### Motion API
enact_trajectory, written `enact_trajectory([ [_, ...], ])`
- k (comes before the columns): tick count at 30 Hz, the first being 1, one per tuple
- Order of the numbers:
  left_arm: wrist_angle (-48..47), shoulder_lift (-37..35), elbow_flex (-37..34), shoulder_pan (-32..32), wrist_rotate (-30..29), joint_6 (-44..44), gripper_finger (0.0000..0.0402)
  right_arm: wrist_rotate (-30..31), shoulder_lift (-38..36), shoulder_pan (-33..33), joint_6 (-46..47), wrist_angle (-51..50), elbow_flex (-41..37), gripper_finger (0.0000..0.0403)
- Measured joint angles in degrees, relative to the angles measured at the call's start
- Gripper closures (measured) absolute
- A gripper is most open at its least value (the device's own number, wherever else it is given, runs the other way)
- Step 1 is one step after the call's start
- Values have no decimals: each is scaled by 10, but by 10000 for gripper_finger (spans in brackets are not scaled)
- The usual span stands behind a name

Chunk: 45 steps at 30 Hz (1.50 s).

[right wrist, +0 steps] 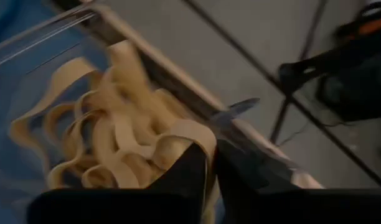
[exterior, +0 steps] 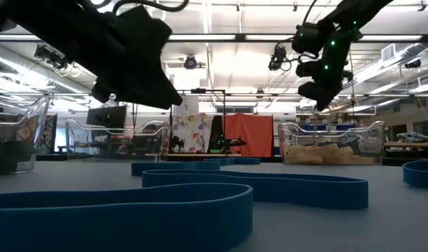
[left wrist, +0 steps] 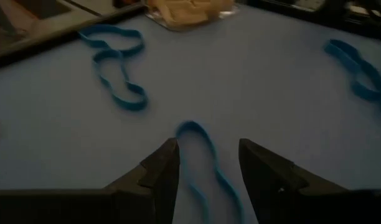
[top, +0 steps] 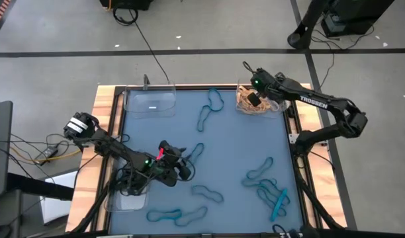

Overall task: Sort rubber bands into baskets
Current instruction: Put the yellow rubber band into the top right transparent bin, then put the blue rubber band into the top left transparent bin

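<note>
Both my arms are dark, near-black, built of jointed tubular segments. My right arm (top: 321,106) carries white "TROSSEN" lettering along its forearm, and a green indicator light glows near the wrist. My left arm (top: 116,149) shows a small green light and a red patch near its wrist, with black cables looped at its base. My left gripper's fingers (left wrist: 162,171) are dark, wedge-shaped, tapering toward the tips.

bands: teal loops (top: 276,201) flat, scattered on mat | tan bands (top: 247,106) heaped in far-right basket (top: 279,106) | far-left basket (top: 149,102) | near-left basket (top: 126,201) holds dark bands
</note>
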Motion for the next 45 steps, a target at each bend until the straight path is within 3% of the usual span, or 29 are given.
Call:
enact_trajectory([
  [6, -3, 0, 0, 29, -6, 74, 232, -84, 9, -10, -10, 3, 1, 287],
  [14, 0, 0, -30, 65, 24, 55, 232, -70, -4, -7, 23, 60, 3, 205],
  [17, -1, 0, -47, 74, 33, 33, 232, -159, 5, 4, 7, 124, 3, 188],
  [20, -1, -4, -56, 94, 35, 63, 232, -285, 26, 28, -51, 203, -2, 184],
  [23, 6, -16, -56, 132, 73, 114, 232, -348, 51, 57, -107, 255, -2, 191],
  [36, 171, -32, -56, 266, 290, 351, 232, -363, 223, 116, -232, 313, 4, 213],
  [45, 181, -32, -56, 299, 304, 361, 232, -364, 330, 97, -308, 267, 94, 216],
])
